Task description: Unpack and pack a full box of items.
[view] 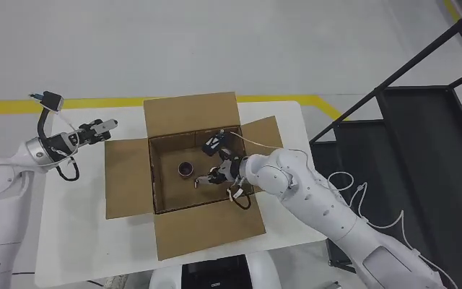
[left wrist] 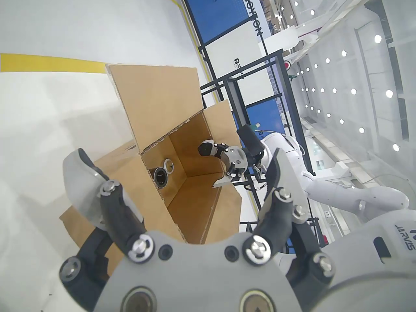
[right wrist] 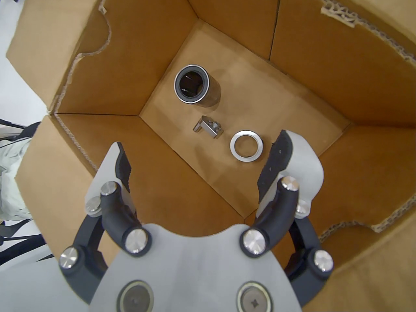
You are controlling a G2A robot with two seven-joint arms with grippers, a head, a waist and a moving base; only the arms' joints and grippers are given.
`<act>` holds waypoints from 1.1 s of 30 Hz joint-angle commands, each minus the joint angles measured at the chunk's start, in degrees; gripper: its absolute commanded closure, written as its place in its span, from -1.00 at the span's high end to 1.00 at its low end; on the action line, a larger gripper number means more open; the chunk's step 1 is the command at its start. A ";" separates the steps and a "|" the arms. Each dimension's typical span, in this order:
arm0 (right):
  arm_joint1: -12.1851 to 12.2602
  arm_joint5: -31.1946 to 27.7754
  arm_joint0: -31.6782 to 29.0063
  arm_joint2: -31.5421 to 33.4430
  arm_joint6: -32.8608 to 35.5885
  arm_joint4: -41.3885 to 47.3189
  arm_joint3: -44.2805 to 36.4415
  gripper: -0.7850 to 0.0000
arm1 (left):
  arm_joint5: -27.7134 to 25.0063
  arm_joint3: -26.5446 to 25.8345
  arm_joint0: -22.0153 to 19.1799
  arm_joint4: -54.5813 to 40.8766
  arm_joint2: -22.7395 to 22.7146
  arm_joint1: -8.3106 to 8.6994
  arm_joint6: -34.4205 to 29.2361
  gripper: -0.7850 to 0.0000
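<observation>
- While the right hand (right wrist: 201,144) hangs inside the open cardboard box (view: 191,114) with its fingers spread apart and nothing between them, three metal parts lie on the box floor below it. A flat ring (right wrist: 233,146) is closest under one finger, a small bracket (right wrist: 208,127) sits just beyond the ring, and a hollow cylinder (right wrist: 196,87) stands on end farthest from the hand.
- The left hand (left wrist: 177,163) sits outside the box over the tabletop (view: 79,238), well apart from the parts, its fingers also apart and empty.
- Unpacking looks close to done, judging by how little is left inside.
- The ring is thin and lies flat, so fingers closing on it may skate over it or pin it against the cardboard.
- The bracket is near the ring, and a wide approach could knock it aside.
- A nudge might topple the cylinder and send it rolling.
- With the box walls close around the wrist, a careless lift could snag a wall and drag the box.
</observation>
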 commanded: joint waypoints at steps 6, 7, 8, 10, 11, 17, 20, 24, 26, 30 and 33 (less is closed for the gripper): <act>0.02 -0.03 -0.03 0.04 0.05 0.06 -0.03 1.00 | 0.00 0.00 0.00 0.00 0.00 0.00 0.00 1.00; 0.02 -0.03 -0.03 0.04 0.05 0.06 -0.03 1.00 | 0.00 0.00 0.00 0.00 0.00 0.00 0.00 1.00; 0.02 -0.03 -0.03 0.04 0.05 0.06 -0.03 1.00 | 0.00 0.00 0.00 0.00 0.00 0.00 0.00 1.00; 0.02 -0.03 -0.03 0.04 0.05 0.06 -0.03 1.00 | 0.00 0.00 0.00 0.00 0.00 0.00 0.00 1.00; 0.02 -0.03 -0.03 0.04 0.05 0.06 -0.03 1.00 | 0.00 0.00 0.00 0.00 0.00 0.00 0.00 1.00; 0.02 -0.03 -0.03 0.04 0.05 0.06 -0.03 1.00 | 0.00 0.00 0.00 0.00 0.00 0.00 0.00 1.00; -0.29 0.16 0.38 -1.63 -0.14 -2.76 -0.58 1.00 | 0.00 0.00 0.00 0.00 0.00 0.00 0.00 1.00; -2.11 1.27 3.97 -6.07 -0.38 -4.36 0.68 1.00 | 0.00 0.00 0.00 0.00 0.00 0.00 0.00 1.00; -3.28 2.47 6.29 -8.79 0.03 -6.10 2.04 1.00 | 0.00 0.00 0.00 0.00 0.00 0.00 0.00 1.00; -5.95 6.22 10.26 -14.26 1.67 -9.79 5.06 1.00 | 0.00 0.00 0.00 0.00 0.00 0.00 0.00 1.00; -7.90 6.94 12.41 -17.31 1.85 -10.35 7.75 1.00 | 0.00 0.00 0.00 0.00 0.00 0.00 0.00 1.00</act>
